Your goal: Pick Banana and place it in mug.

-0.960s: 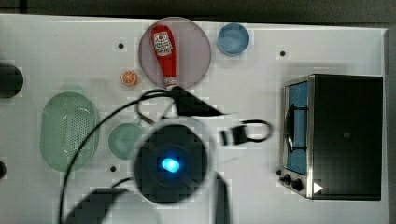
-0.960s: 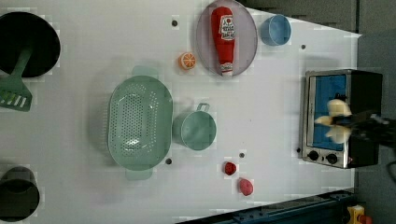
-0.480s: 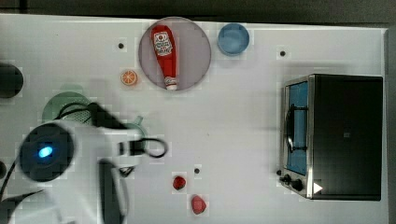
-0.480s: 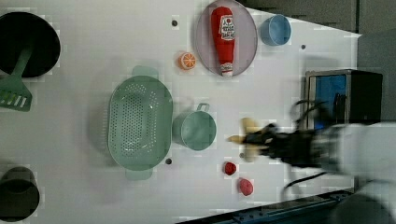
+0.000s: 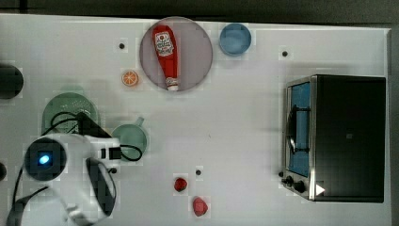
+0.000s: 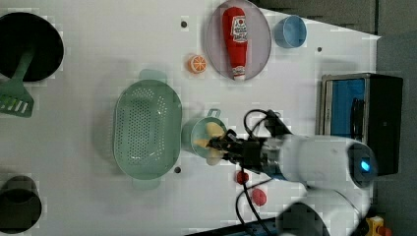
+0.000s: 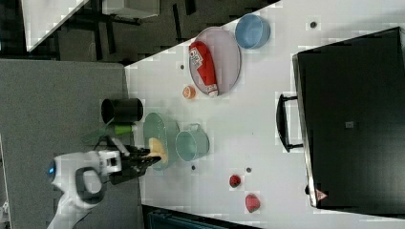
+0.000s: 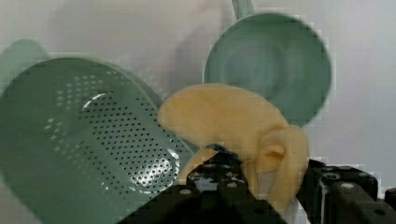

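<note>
The pale yellow banana (image 8: 229, 121) is held in my gripper (image 8: 271, 179), which is shut on it. In the left view the banana (image 6: 214, 130) hangs over the teal mug (image 6: 196, 140), with the gripper (image 6: 220, 146) reaching in from the left view's right. In the right view the banana (image 7: 156, 147) sits above the table beside the mug (image 7: 192, 145), over the near rim of the basket (image 7: 160, 129). The wrist view looks past the banana into the mug (image 8: 268, 65), which has nothing in it. The top view has the white arm (image 5: 70, 165) beside the mug (image 5: 131, 139).
The pale green perforated basket (image 6: 146, 129) lies next to the mug. A ketchup bottle (image 6: 237, 27) rests on a grey plate, with an orange slice (image 6: 197, 64) and a blue bowl (image 6: 290, 31) nearby. A toaster oven (image 6: 361, 123), two red pieces (image 6: 259, 196) and a black cup (image 7: 122, 110) also stand on the table.
The arm has swept from in front of the toaster oven across the table to the mug and basket, carrying the banana with it.
</note>
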Available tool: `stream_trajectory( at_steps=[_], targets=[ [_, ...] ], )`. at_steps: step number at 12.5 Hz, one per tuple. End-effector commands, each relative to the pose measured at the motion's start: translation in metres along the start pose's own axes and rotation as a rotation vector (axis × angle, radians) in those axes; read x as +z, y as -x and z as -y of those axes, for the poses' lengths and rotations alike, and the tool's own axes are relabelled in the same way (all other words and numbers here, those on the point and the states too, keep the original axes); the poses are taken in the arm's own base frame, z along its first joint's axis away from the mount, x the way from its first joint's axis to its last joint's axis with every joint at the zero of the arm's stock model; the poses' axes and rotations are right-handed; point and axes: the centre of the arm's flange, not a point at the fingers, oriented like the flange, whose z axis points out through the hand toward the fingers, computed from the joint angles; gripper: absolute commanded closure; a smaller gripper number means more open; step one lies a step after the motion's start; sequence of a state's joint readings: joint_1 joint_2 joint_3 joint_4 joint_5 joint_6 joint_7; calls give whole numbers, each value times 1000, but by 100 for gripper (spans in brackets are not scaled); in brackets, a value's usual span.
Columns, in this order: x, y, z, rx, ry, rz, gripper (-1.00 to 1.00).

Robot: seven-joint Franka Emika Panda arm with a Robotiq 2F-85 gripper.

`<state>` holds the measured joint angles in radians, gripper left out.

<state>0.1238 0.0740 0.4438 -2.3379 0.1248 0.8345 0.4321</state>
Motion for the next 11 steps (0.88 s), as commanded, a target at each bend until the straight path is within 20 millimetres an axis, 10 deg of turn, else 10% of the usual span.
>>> stream_trajectory(
  at_steps=[1, 6, 11],
  targets=[
    [32, -39, -20, 152, 35, 29, 9],
    [48, -50, -14, 171, -30, 21, -100],
    [-29, -83, -16, 205, -123, -62, -100]
  ],
)
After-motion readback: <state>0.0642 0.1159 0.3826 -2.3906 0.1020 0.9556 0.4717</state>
